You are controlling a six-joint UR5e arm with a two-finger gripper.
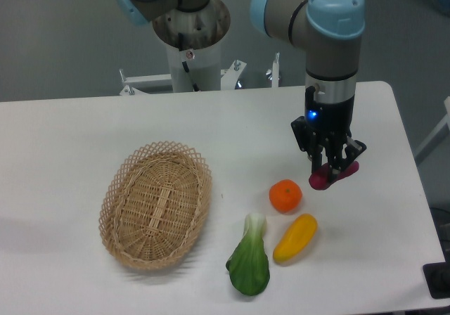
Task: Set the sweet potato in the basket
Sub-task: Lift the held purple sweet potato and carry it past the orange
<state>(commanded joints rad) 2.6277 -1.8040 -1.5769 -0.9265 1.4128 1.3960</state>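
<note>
My gripper point(332, 169) is closed around the sweet potato point(332, 176), at the right side of the table point(70, 139), just beyond the orange point(285, 195). The potato is off the surface. The grasp looks done; the carry is not. The wicker basket point(156, 204) sits well apart to the left, with nothing in it, so the move across and the release remain.
</note>
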